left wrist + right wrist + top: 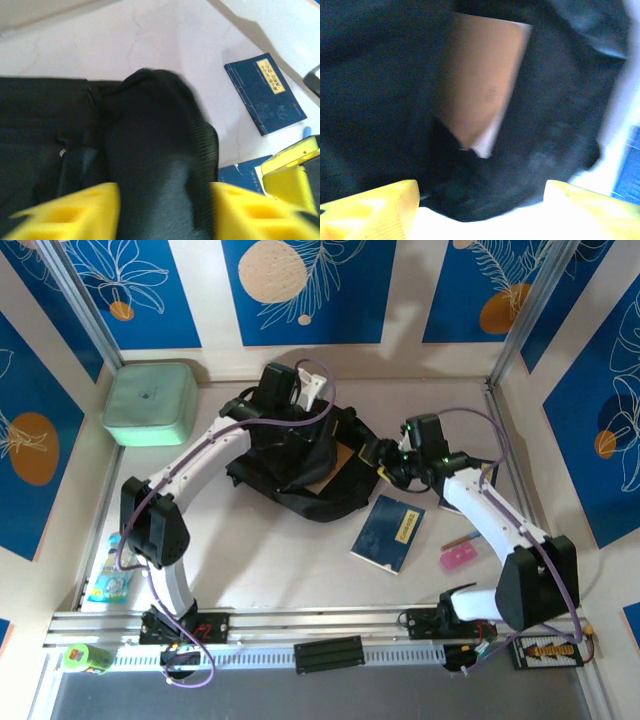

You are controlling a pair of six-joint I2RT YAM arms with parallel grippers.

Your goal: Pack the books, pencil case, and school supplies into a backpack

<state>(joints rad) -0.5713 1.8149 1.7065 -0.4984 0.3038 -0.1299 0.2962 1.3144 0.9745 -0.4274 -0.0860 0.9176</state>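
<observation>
The black backpack lies in the middle of the table with a brown panel showing in its opening. My left gripper hangs over its far side, open, its yellow fingers either side of a raised fold of backpack fabric. My right gripper is at the backpack's right edge, open, with the black rim between its spread fingers. One blue book lies flat on the table to the right. A corner of a second blue book shows beside the backpack. The pencil case is out of view.
A mint-green box stands at the back left. A pink eraser and a pencil lie near the right arm. A small bottle rests by the left wall, and a green-yellow item sits on the front rail.
</observation>
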